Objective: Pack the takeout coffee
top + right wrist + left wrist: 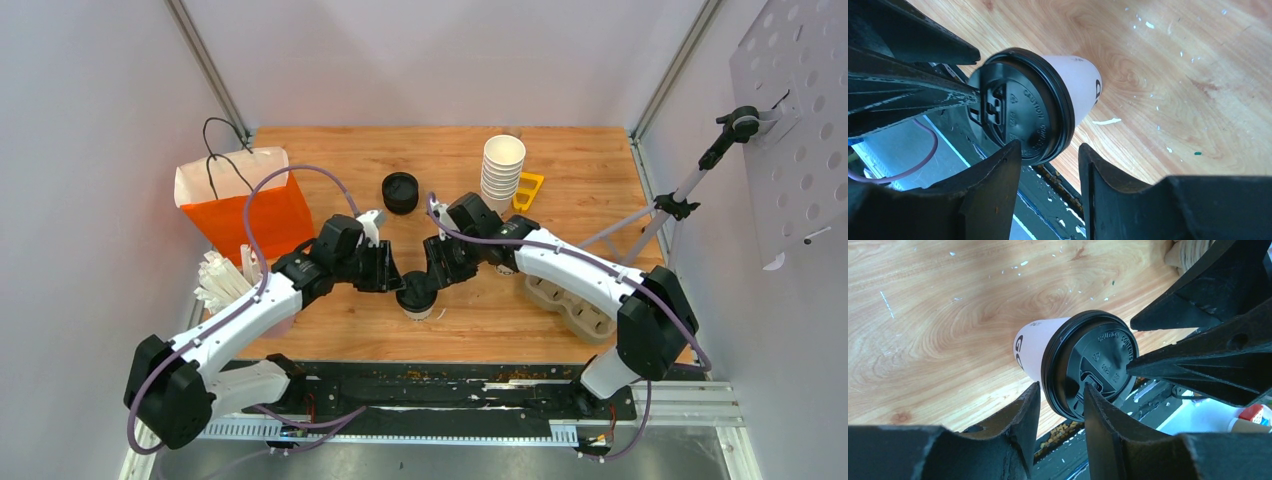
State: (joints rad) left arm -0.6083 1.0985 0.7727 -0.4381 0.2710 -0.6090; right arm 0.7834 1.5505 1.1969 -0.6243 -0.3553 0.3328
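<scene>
White paper below and black plastic above: the small takeout cup with its round lid (pixel 417 298) stands upright near the middle of the near edge of the wooden tabletop (pixel 330 330). In the top view the left gripper (pixel 397 282) and the right gripper (pixel 434 281) meet over it from both sides. The tall orange paper bag (pixel 250 205) stands open near the far left corner; what is inside I cannot see. The stack of lidless white paper cups (pixel 502 168) is by the far edge, and the top one looks empty. The brown moulded cup tray (pixel 570 300), near the right edge and partly under the right arm, shows empty wells.

In the left wrist view the left gripper's fingers are spread at the rim of the lid and pinch nothing. One fingertip of the left gripper is at the top of the lid beside the sip tab.

In the right wrist view the right gripper is spread too, with the lid's rim showing in the gap between its fingers, and it holds nothing.

I judge the step to be seating the lid or taking hold of the cup. It is better to press evenly on the rim, not on the tab, then to grip the paper wall just under the rim, gently so it does not crush. The cup should stay upright on the way to the bag.
</scene>
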